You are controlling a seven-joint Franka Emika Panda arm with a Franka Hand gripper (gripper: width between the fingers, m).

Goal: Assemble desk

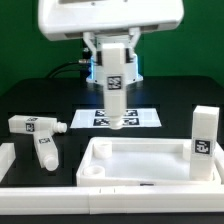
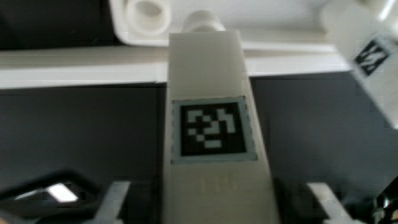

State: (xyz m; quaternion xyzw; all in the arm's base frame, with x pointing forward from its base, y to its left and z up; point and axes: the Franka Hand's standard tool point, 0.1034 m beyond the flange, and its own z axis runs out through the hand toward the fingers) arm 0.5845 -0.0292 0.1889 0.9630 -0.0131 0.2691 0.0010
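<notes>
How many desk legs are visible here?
4 legs: one held in the gripper, two lying at the exterior view's left, one standing at its right, at the tabletop. None looks hidden.

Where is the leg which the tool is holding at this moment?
In the exterior view the leg hangs upright in the tool at the centre, over the marker board and just behind the tabletop panel.
</notes>
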